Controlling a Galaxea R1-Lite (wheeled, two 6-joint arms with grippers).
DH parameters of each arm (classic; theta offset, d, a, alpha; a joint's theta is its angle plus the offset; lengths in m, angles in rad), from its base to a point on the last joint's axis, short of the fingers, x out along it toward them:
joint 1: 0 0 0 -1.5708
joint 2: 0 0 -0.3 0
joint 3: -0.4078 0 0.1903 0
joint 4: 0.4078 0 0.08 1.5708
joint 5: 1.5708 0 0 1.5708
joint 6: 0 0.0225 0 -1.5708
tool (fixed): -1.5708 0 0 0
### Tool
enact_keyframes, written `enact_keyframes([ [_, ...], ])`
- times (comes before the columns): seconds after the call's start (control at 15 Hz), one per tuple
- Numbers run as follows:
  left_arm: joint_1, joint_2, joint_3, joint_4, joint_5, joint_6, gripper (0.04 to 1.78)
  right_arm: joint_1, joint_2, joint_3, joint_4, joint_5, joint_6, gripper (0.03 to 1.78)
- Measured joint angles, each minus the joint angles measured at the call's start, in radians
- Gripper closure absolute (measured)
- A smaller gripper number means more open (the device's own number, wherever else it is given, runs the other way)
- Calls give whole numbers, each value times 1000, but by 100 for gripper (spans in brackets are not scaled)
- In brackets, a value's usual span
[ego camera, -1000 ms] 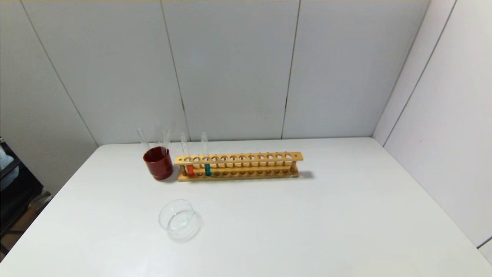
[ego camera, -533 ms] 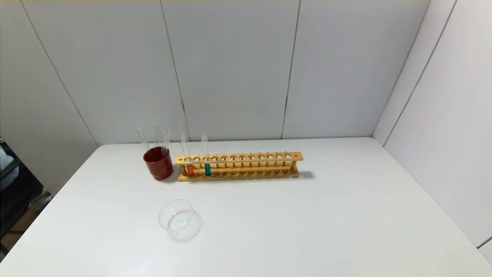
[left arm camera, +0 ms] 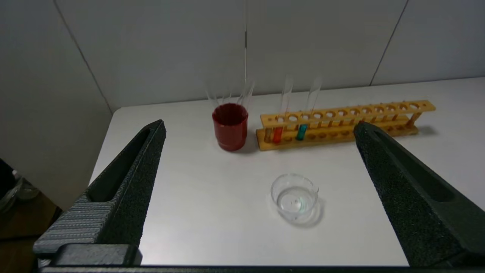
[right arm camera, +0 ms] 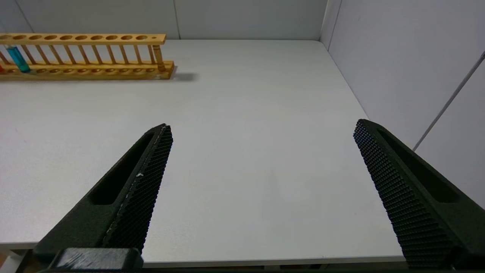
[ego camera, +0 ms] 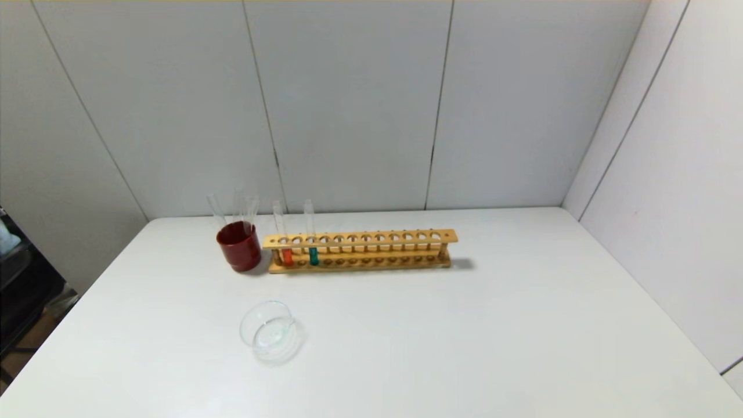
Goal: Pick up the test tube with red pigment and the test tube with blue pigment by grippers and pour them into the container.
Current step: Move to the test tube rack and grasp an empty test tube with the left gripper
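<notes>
Left hand (left arm camera: 259, 127) wide, empty; should approach test tube with red pigment (ego camera: 285, 253) above rack (ego camera: 360, 251), grip upright. Right hand (right arm camera: 261, 127) wide, idle.

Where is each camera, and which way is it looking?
Head view: high up, looking down at the table and wooden rack; no robot parts show.
Left wrist view: behind the open left tool, facing the rack, red cup and glass dish.
Right wrist view: behind the open right tool, facing bare table and the rack's end.
All three share the rack and the blue tube.
</notes>
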Motion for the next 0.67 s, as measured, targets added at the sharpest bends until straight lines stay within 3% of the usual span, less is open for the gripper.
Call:
enact_keyframes([
  [0.33, -105, 436, -141, -169, -2, -3, 7, 0, 0, 0, 0, 0, 0, 6],
  [0.67, -156, 740, -165, -336, 16, -6, 7, 0, 0, 0, 0, 0, 0, 6],
])
